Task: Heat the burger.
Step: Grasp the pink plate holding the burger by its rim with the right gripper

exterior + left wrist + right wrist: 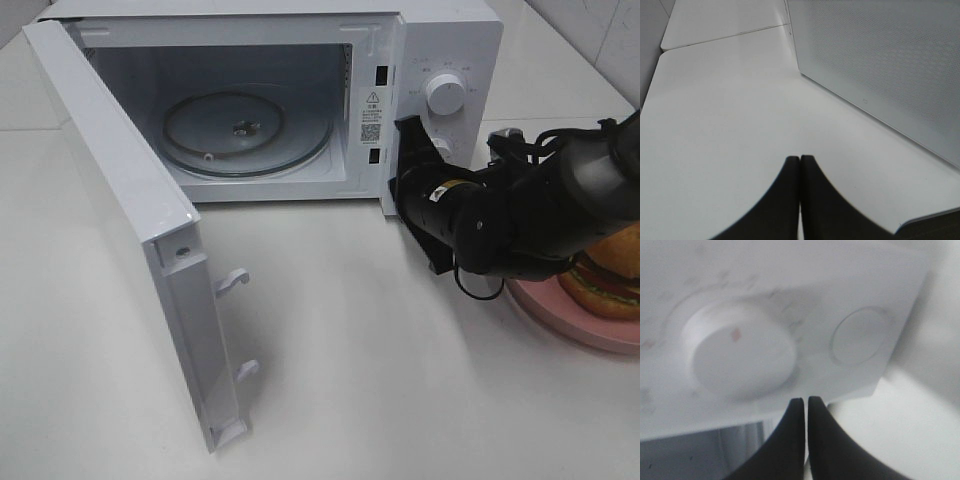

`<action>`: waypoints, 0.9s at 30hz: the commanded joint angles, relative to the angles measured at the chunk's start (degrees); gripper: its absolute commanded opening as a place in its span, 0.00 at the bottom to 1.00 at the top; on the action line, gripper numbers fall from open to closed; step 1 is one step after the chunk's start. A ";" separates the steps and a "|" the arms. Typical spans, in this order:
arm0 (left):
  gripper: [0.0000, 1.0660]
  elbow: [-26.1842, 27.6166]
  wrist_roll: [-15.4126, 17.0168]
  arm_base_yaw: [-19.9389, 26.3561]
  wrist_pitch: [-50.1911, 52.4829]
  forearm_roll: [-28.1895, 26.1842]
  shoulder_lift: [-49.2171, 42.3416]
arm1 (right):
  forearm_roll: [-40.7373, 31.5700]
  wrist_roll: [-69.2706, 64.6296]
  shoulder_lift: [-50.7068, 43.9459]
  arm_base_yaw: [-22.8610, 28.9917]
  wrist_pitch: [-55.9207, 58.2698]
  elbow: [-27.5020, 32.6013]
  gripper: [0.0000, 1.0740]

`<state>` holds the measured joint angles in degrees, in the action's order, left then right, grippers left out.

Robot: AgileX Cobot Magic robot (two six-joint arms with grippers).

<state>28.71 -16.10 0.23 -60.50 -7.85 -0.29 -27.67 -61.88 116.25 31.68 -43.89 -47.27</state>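
At the left of the counter [350,350], the left gripper [800,157] is seen only in its own wrist view: the pincer is closed on nothing, and it hangs over bare surface just beside the perforated panel of the door [880,65]. The door is noted only partly open, jutting out toward the counter's front middle. The microwave [280,8] stands along the back edge, and its cavity holds only the glass turntable [245,130]. To the right of the cavity, the control panel [450,50] is partly covered in its lower part by the right arm [520,215]. The right gripper [806,400] is recorded with fingers pressed together and nothing held, close in front of a dial [742,357] and a round button [860,335]; contact with the panel cannot be told. At the counter's right edge, the burger [610,280] is found on a pink plate [560,325], half hidden behind the arm and well apart from the cavity. Judgement: the door-opening step is taken as not yet done, and loading has not yet begun. Once the door is wide open, the right arm would need to be drawn back from the panel, the pincer opened, the burger or the plate rim gripped, and the load carried left through the opening onto the turntable, clear of the frame.
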 commanded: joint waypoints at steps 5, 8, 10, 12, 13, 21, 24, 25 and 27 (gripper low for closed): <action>0.00 -0.06 0.17 -0.11 0.80 -0.17 -1.15 | 2.92 1.26 -3.21 3.15 -1.72 4.01 0.03; 0.00 -0.06 0.17 -0.11 0.80 -0.17 -1.15 | 6.19 4.18 -3.61 3.21 -2.58 6.13 0.04; 0.00 -0.06 0.17 -0.11 0.80 -0.17 -1.15 | 8.94 6.36 -3.61 3.21 -4.07 6.76 0.05; 0.00 -0.06 0.17 -0.11 0.80 -0.17 -1.15 | 10.89 7.56 -3.61 3.21 -4.98 6.99 0.05; 0.00 -0.06 0.17 -0.11 0.80 -0.17 -1.15 | 14.73 10.37 -3.61 3.21 -6.88 7.05 0.05; 0.00 -0.06 0.17 -0.11 0.80 -0.17 -1.15 | 26.81 29.97 -3.61 3.21 -12.95 6.99 0.07; 0.00 -0.06 0.17 -0.11 0.80 -0.17 -1.15 | 27.22 39.94 -3.61 3.21 -12.38 6.99 0.08; 0.00 -0.06 0.17 -0.11 0.80 -0.17 -1.15 | 27.22 39.94 -3.61 3.21 -12.38 6.99 0.08; 0.00 -0.06 0.17 -0.11 0.80 -0.17 -1.15 | 27.22 45.55 -3.61 3.21 -11.34 6.99 0.09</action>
<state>28.71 -16.10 0.23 -60.50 -7.85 -0.29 -1.32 -22.69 113.22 34.61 -55.81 -40.22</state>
